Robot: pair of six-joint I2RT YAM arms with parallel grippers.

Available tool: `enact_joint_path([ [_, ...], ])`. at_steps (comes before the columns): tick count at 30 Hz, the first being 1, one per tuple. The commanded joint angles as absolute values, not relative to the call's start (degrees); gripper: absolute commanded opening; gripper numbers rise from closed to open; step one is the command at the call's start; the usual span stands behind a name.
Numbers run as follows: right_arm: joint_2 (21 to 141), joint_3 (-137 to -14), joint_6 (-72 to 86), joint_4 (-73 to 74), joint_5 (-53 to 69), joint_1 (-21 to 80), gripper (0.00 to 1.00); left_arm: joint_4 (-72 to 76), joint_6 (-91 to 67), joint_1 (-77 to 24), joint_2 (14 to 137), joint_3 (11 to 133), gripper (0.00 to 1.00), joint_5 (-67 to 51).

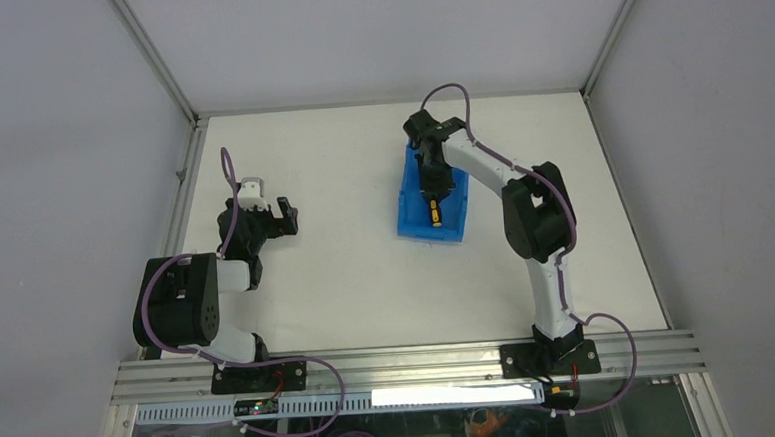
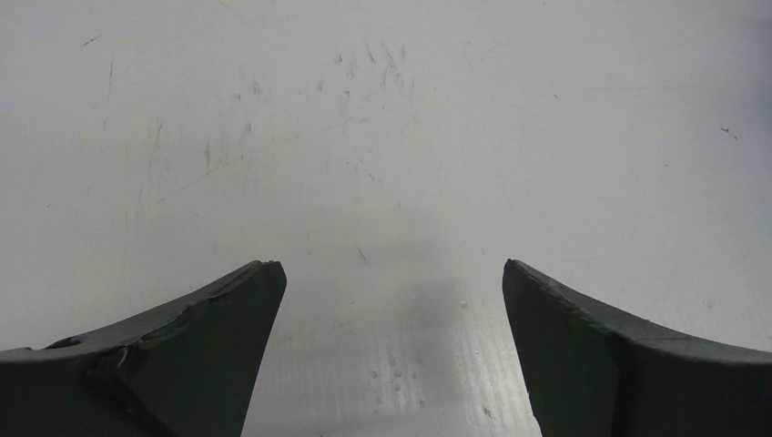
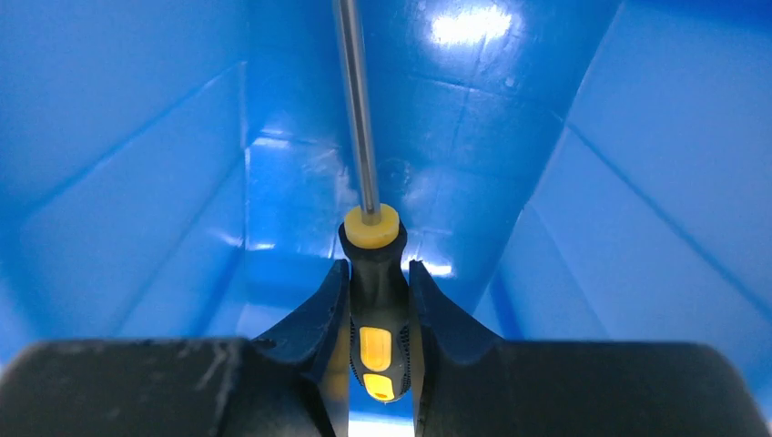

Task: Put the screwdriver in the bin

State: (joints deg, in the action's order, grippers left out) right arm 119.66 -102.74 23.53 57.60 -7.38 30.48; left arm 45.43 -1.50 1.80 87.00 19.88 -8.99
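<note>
The left claw (image 2: 391,273) gapes wide over bare bench (image 2: 382,109), holding nothing, well apart from the bin (image 3: 137,182). The right claw (image 3: 378,273) is clamped on the handle of the screwdriver (image 3: 371,226), inside the bin, its shaft running straight ahead between the walls; letting go there should suffice.

Walls of bin (image 3: 118,137) close around right fingers (image 3: 314,323)

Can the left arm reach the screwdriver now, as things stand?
Probably not. The right gripper is shut on the screwdriver inside the bin, and the right arm covers it from above. The left gripper is open, far off to the left.
</note>
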Motion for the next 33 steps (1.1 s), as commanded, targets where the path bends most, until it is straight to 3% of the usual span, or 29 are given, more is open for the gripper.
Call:
enact_joint_path([
  [1, 121.01, -101.64, 23.17, 51.98, -11.11, 32.03, 0.0, 48.48, -1.42, 1.06, 86.31, 20.74, 0.99, -9.14],
  [2, 121.69, -101.42, 23.25, 51.48, -11.93, 32.35, 0.0, 48.43, -1.43, 1.08, 86.31, 20.75, 0.99, -9.14],
  [7, 122.31, -99.23, 24.67, 49.66, -13.06, 32.78, 0.27, 48.45, -1.48, 1.05, 86.3, 20.75, 0.99, -9.17],
  [10, 121.04, -98.22, 25.39, 49.08, -13.75, 32.87, 0.37, 48.47, -1.47, 1.05, 86.31, 20.74, 0.99, -9.1],
  [26, 99.14, -98.62, 22.18, 51.59, -19.37, 34.2, 0.44, 48.43, -1.44, 1.06, 86.31, 20.74, 0.99, -9.13],
  [28, 95.05, -97.16, 21.37, 51.47, -20.29, 34.19, 0.54, 48.52, -1.44, 1.05, 86.29, 20.75, 0.99, -9.14],
  [31, 88.07, -92.52, 19.91, 49.62, -20.5, 33.76, 0.97, 48.49, -1.44, 1.06, 86.31, 20.79, 0.99, -9.1],
  [33, 83.35, -88.53, 18.95, 47.49, -19.98, 32.61, 0.99, 48.45, -1.46, 1.06, 86.31, 20.79, 0.99, -9.17],
])
